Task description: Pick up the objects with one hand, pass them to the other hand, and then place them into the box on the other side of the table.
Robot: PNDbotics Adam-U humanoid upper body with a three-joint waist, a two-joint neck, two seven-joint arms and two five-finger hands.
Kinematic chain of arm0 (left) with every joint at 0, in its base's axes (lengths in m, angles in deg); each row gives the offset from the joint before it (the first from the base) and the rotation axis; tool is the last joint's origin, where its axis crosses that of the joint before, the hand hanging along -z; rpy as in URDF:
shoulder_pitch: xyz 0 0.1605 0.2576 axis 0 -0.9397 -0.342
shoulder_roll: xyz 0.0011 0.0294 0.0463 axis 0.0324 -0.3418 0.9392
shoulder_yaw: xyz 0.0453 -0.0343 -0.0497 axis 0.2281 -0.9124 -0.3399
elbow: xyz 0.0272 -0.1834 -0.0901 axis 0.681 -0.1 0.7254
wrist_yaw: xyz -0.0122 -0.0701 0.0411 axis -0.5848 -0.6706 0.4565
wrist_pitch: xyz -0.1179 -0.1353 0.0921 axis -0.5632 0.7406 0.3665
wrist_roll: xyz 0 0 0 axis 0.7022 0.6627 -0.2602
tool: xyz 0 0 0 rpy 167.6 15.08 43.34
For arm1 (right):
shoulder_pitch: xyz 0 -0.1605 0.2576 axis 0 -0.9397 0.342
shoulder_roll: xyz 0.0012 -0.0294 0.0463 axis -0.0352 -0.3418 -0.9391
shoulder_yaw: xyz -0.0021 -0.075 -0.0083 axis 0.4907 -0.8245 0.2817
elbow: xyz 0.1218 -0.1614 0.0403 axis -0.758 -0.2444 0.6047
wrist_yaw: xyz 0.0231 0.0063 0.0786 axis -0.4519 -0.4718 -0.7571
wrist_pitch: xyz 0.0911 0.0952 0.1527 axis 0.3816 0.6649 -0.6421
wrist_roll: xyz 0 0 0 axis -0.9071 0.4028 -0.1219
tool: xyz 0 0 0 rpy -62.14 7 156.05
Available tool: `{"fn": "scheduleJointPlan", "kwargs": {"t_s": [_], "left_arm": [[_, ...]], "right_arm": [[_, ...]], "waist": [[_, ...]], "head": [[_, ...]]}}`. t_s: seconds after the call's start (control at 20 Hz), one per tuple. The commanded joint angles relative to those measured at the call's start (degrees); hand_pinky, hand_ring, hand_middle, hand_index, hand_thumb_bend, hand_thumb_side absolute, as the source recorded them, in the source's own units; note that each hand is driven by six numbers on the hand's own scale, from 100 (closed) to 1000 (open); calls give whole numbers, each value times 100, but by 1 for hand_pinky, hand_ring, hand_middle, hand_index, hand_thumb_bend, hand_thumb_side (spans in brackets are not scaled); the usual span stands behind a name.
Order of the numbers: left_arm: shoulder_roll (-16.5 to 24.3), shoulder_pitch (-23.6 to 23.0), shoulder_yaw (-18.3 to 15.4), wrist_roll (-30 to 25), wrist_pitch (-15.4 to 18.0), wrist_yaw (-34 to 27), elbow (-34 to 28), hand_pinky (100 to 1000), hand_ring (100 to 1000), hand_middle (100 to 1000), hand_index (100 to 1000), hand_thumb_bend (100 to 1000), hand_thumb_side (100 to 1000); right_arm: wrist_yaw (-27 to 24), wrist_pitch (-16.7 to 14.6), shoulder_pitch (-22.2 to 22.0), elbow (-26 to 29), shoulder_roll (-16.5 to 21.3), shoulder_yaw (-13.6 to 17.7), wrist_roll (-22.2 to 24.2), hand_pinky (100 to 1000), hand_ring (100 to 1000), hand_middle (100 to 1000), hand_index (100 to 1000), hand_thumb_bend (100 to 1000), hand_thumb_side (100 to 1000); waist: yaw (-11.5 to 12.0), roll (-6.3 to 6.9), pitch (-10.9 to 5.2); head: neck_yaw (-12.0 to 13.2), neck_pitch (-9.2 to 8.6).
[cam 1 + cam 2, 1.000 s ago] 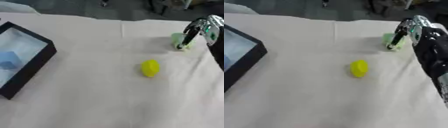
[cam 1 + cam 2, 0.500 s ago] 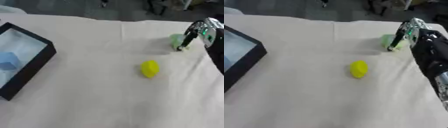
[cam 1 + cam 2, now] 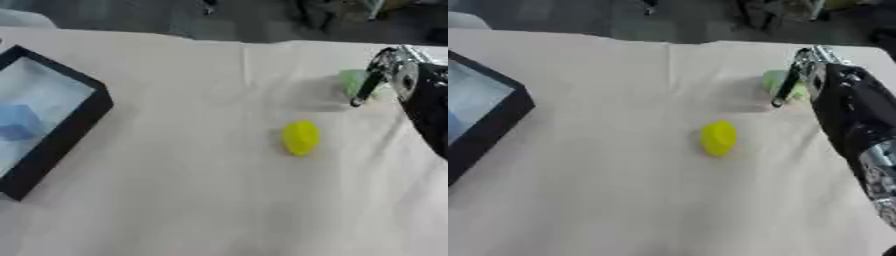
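A yellow, lemon-shaped object lies on the cream tablecloth near the middle. Behind it to the right stands a small pale green object. My right hand comes in from the right edge and sits right against the green object, partly covering its right side. It does not hold the object. At the left edge lies the black-rimmed box with a blue object inside on its pale floor. My left hand shows in neither view.
The table's far edge runs along the top, with dark floor and chair legs beyond it. Bare cloth stretches between the box and the yellow object and across the front.
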Motion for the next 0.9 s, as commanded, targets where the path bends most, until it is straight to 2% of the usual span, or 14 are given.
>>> {"fn": "scheduleJointPlan", "kwargs": {"t_s": [0.05, 0.15, 0.25, 0.4, 0.6, 0.9], "left_arm": [[95, 77, -73, -12, 18, -16, -60, 854, 1000, 1000, 826, 161, 662], [93, 79, -71, -16, 18, -13, -60, 854, 1000, 1000, 825, 161, 662], [95, 77, -71, -22, 18, -9, -59, 854, 1000, 1000, 826, 160, 662], [103, 75, -73, -23, 19, -3, -56, 854, 1000, 1000, 825, 159, 661], [100, 86, -63, -37, 19, 2, -56, 855, 1000, 999, 825, 160, 661], [108, 88, -67, -54, 27, 2, -48, 854, 1000, 1000, 826, 158, 660]], "right_arm": [[25, 31, 73, 50, 15, 33, -286, 926, 837, 757, 811, 367, 100], [-30, 35, 51, 112, 4, 71, -496, 910, 807, 711, 772, 339, 100], [-177, 23, 23, 194, 3, 115, -635, 898, 790, 681, 752, 262, 100], [-428, -29, 1, 371, 39, 122, -769, 880, 762, 627, 712, 202, 100], [-592, -51, -35, 625, 84, 102, -1017, 855, 711, 542, 646, 159, 100], [-788, -31, -121, 1022, 163, 134, -1288, 839, 676, 508, 621, 127, 100]], "waist": [[14, 102, -99], [16, 103, -103], [16, 103, -108], [11, 97, -119], [2, 91, -132], [-3, 99, -136]], "head": [[-19, -47], [-18, -44], [-21, -31], [-38, -4], [-23, -15], [28, -1]]}}
